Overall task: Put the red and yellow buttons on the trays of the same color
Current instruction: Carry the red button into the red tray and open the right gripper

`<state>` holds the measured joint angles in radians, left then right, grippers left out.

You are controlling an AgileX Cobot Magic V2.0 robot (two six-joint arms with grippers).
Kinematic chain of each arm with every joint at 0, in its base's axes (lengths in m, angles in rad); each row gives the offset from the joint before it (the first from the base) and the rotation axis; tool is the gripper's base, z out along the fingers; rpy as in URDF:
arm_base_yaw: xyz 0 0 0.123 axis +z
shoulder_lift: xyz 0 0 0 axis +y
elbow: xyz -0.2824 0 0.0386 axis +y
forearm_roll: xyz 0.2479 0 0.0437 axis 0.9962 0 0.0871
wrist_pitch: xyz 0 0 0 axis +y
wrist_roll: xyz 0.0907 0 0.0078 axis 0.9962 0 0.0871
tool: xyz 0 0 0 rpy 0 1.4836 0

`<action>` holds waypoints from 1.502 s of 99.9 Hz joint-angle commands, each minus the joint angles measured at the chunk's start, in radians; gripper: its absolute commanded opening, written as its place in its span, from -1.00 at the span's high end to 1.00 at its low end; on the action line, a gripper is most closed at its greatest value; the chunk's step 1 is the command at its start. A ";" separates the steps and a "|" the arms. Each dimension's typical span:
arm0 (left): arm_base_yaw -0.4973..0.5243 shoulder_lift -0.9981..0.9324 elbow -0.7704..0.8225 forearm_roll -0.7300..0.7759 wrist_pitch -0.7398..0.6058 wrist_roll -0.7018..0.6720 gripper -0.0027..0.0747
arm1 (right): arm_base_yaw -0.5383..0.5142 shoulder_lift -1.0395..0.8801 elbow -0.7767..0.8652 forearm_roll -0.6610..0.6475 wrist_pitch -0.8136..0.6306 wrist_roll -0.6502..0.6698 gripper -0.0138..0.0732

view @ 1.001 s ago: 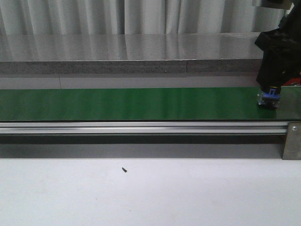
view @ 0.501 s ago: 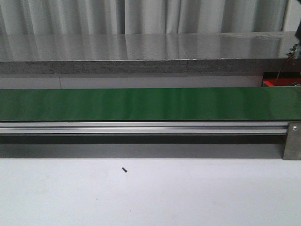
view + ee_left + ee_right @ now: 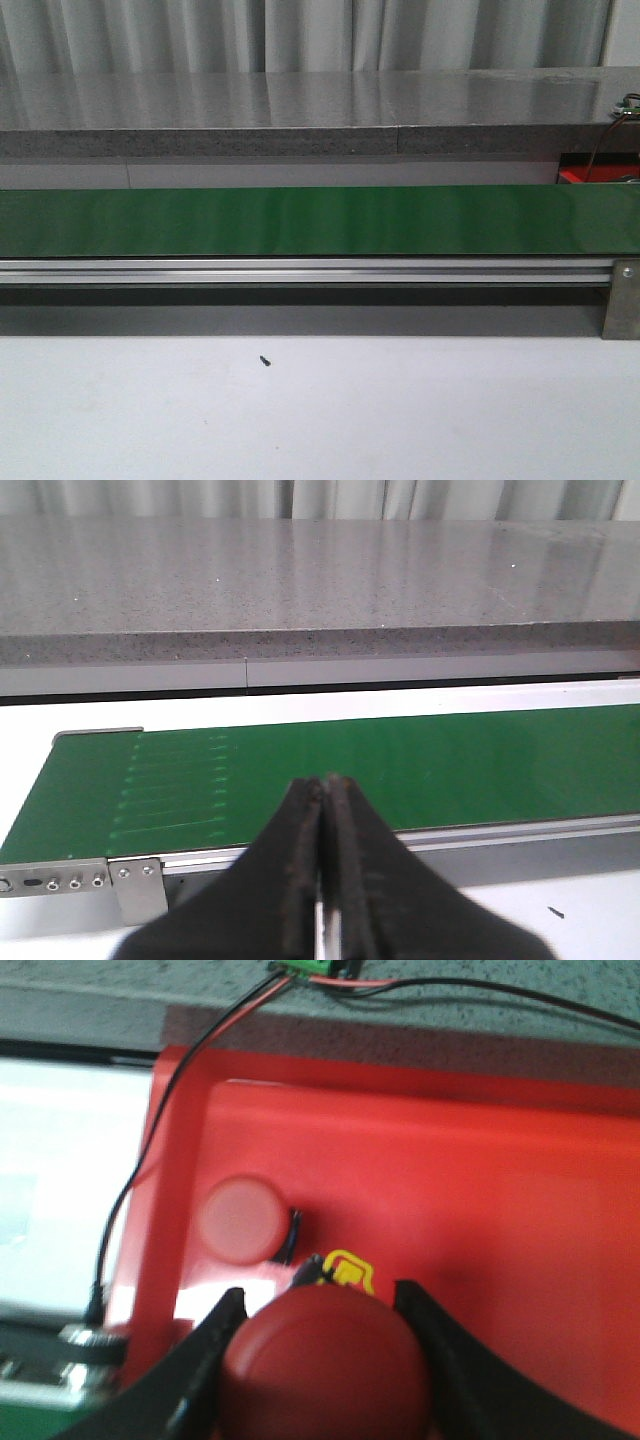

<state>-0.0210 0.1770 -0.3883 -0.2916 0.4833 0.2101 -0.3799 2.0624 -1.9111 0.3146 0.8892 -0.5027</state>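
Over the red tray [image 3: 480,1160], the right claw [image 3: 325,1345] is clamped on a dark red button [image 3: 325,1365], its fingers [image 3: 205,1360] pressed to both sides. Another, paler red button [image 3: 240,1218] lies in the tray near its wall, just beside the held one. Red and black wires [image 3: 180,1070] run along the tray's edge. Above the green belt [image 3: 420,770], the left claw [image 3: 322,870] has its fingers together, holding nothing

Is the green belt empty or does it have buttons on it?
Empty, as far as shown: the belt is bare green in the front and left wrist views.
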 commanded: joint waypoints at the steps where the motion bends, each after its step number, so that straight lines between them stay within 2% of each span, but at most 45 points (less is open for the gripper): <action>1: -0.008 0.010 -0.027 -0.011 -0.077 0.000 0.98 | -0.004 0.009 -0.102 0.016 -0.047 -0.008 0.25; 28: -0.008 0.010 -0.027 -0.011 -0.077 0.000 0.98 | -0.005 0.170 -0.236 -0.033 -0.044 -0.008 0.25; 89: -0.008 0.010 -0.027 -0.011 -0.077 0.000 0.98 | -0.005 0.269 -0.242 -0.042 -0.061 -0.008 0.24; 96: -0.008 0.010 -0.027 -0.011 -0.077 0.000 0.98 | -0.005 0.267 -0.243 -0.042 -0.061 -0.008 0.14; 113: -0.008 0.010 -0.027 -0.011 -0.077 0.000 0.98 | -0.005 0.254 -0.257 -0.042 -0.046 -0.008 -0.48; 120: -0.008 0.010 -0.027 -0.011 -0.077 0.000 0.98 | -0.005 0.246 -0.274 -0.042 -0.031 -0.008 -0.64; 150: -0.008 0.010 -0.027 -0.011 -0.077 0.000 0.98 | -0.005 0.139 -0.353 -0.047 0.041 0.016 -0.65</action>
<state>-0.0210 0.1770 -0.3883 -0.2899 0.4833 0.2101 -0.3799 2.3247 -2.2231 0.2620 0.9466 -0.5001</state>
